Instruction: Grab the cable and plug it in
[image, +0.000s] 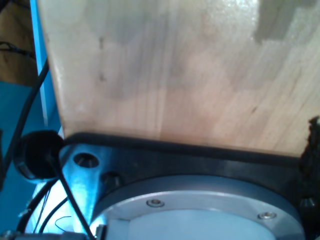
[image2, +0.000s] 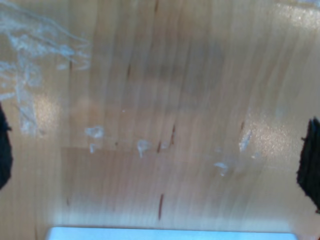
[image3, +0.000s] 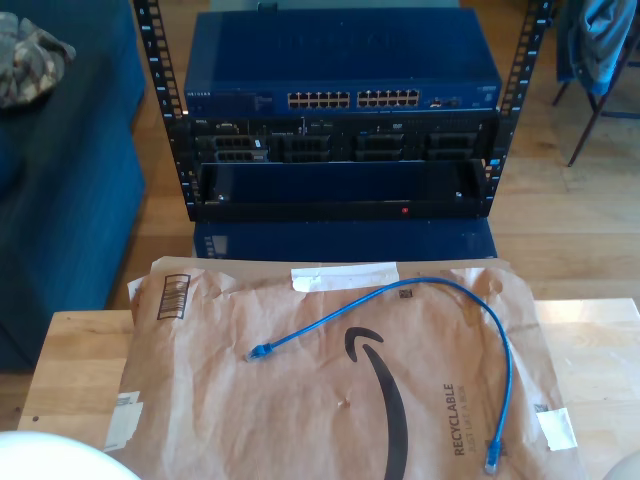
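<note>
Nothing is done yet. The cable (image3: 430, 300) lies loose on the brown envelope (image3: 340, 400), curving from 1 plug near the envelope's middle to 1 near its front edge, below the rack's switch (image3: 350, 75). Grasping and plugging remain. Both my first and second gripper are spread.

— Where does the thin bright-blue ethernet cable (image3: 455, 300) lie?
— On the flattened brown paper mailer (image3: 300, 400), which covers the pale wooden table (image3: 70, 360).
— And behind?
— The black metal rack (image3: 340, 150), blue network switch (image3: 340, 70) topmost.
</note>
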